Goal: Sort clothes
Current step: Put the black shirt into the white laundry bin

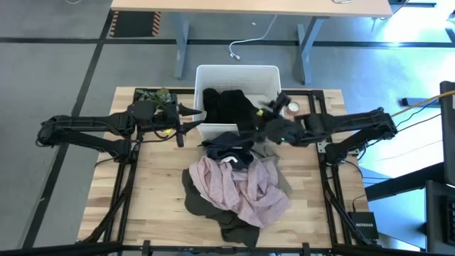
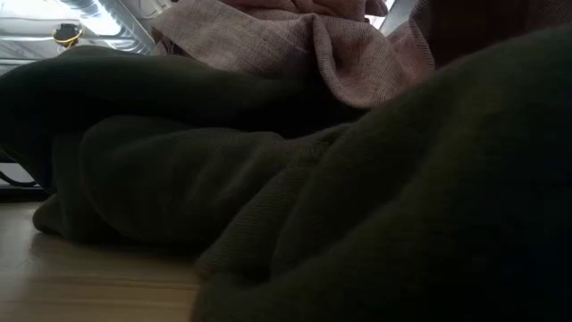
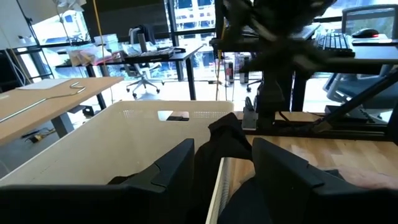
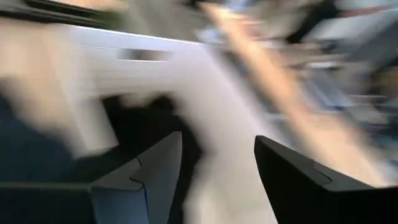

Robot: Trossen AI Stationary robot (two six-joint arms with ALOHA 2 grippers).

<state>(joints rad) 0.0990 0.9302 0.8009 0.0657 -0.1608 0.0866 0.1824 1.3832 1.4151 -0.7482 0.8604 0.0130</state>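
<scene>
A white bin (image 1: 236,75) stands at the table's far middle. A black garment (image 1: 229,107) lies in it and hangs over its near wall (image 3: 229,140). A heap lies on the table in front of the bin: a black piece (image 1: 227,146), a pale pink one (image 1: 238,186), a khaki one (image 1: 276,171) and a dark olive one (image 1: 213,208) underneath (image 2: 268,179). My left gripper (image 1: 197,116) is open at the bin's near left corner, one finger on either side of the near wall (image 3: 219,180). My right gripper (image 1: 264,114) is open and empty over the bin's near right corner (image 4: 217,174).
A small green leafy plant (image 1: 153,96) stands left of the bin, behind my left arm. A small round object (image 1: 290,108) sits right of the bin. Bare wood (image 1: 153,192) lies left and right of the heap. A desk (image 1: 249,7) stands beyond the table.
</scene>
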